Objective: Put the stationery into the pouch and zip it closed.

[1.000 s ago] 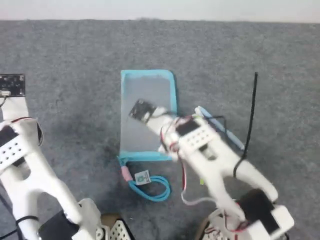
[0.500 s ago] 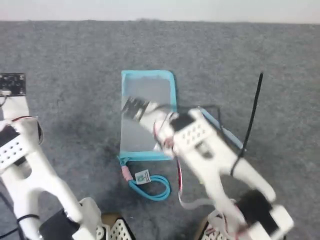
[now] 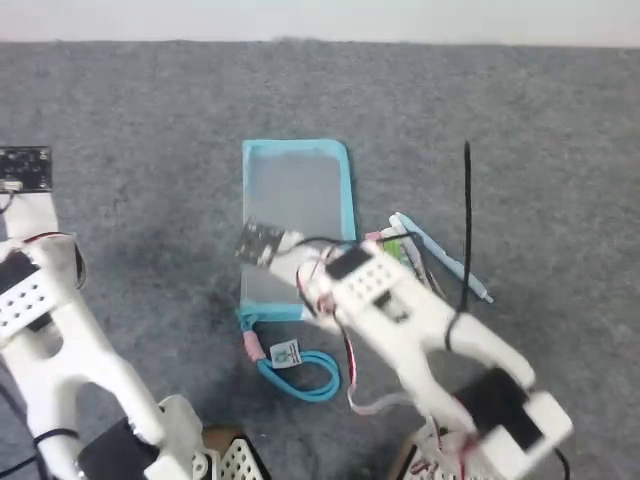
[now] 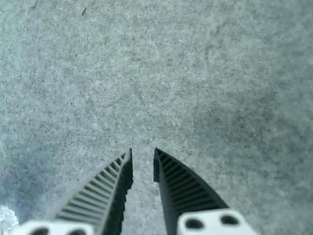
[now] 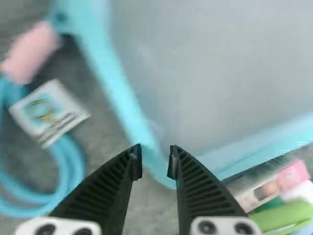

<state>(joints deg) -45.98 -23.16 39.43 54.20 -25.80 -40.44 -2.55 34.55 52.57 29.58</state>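
R gripper (image 5: 154, 157): jaws narrow, small gap, tips at the blue edge of the pouch (image 5: 205, 73), w/ the stationery (image 5: 274, 191) just beside. L gripper (image 4: 143, 161): also narrow, over grey carpet (image 4: 171, 73).

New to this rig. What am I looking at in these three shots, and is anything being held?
Two white robot arms stand side by side at a grey carpeted table. The high view is a fixed camera looking down; the other two sit on each arm's wrist. On the table: a blue-edged pouch, its blue strap with a tag, and stationery beside it. The left hand hangs over bare carpet, slightly open, empty. The right hand is over the pouch's blue edge, slightly open, holding nothing.
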